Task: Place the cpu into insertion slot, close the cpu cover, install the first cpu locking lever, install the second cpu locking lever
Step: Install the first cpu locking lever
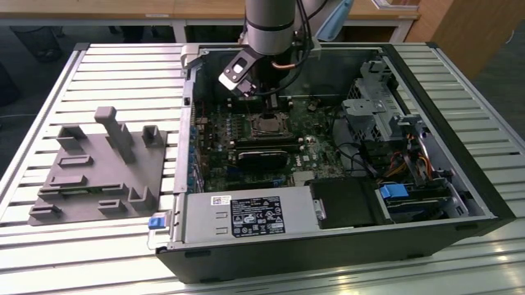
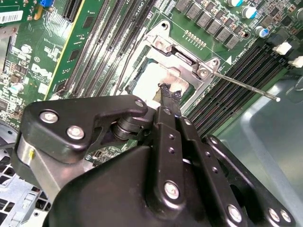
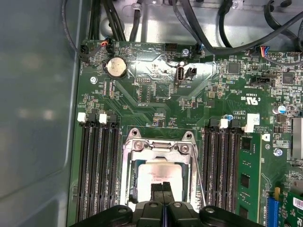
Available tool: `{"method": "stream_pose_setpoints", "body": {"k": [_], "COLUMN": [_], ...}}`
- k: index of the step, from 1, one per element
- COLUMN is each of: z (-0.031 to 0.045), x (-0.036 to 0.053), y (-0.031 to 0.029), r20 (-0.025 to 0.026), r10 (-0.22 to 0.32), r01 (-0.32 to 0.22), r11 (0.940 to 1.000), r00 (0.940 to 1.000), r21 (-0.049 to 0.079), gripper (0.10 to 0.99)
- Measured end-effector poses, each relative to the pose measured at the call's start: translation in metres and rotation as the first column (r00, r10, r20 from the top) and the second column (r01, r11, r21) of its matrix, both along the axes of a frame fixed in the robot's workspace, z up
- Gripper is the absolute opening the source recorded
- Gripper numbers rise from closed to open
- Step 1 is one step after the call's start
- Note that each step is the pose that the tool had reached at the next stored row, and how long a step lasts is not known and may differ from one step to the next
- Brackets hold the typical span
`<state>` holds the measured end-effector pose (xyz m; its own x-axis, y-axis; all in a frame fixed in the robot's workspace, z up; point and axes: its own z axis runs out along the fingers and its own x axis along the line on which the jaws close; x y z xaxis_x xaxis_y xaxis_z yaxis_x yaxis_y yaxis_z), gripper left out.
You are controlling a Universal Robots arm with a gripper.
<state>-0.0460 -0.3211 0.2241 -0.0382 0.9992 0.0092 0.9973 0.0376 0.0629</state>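
The cpu (image 3: 156, 171) (image 2: 146, 80), a silvery square chip, lies in the insertion slot (image 1: 267, 126) on the green motherboard inside the open computer case. The cpu cover (image 3: 127, 175) (image 2: 182, 56), a thin metal frame, lies flat around the chip. My gripper (image 3: 163, 186) (image 2: 166, 92) (image 1: 250, 92) hangs just over the chip's top with its black fingers pressed together and nothing between them. A thin locking lever (image 2: 246, 87) (image 3: 200, 182) sticks out free beside the slot.
Long black memory slots (image 3: 97, 165) flank the socket on both sides. A black block (image 1: 262, 161) sits on the board near the socket, the power supply (image 1: 246, 215) fills the case's near side, and a drive cage (image 1: 377, 92) with cables is at the exterior view's right. A grey fixture (image 1: 98, 166) lies outside the case.
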Motion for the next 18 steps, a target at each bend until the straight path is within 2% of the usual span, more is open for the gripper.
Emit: {"method": "stream_pose_setpoints", "body": {"k": [18], "z": [0.0111], "x": [0.0000], "y": [0.0000], "r20": [0.0001], "r10": [0.000], "r01": [0.000], "r11": [1.0000], "r00": [1.0000], "r21": [0.000], "gripper": [0.106]}}
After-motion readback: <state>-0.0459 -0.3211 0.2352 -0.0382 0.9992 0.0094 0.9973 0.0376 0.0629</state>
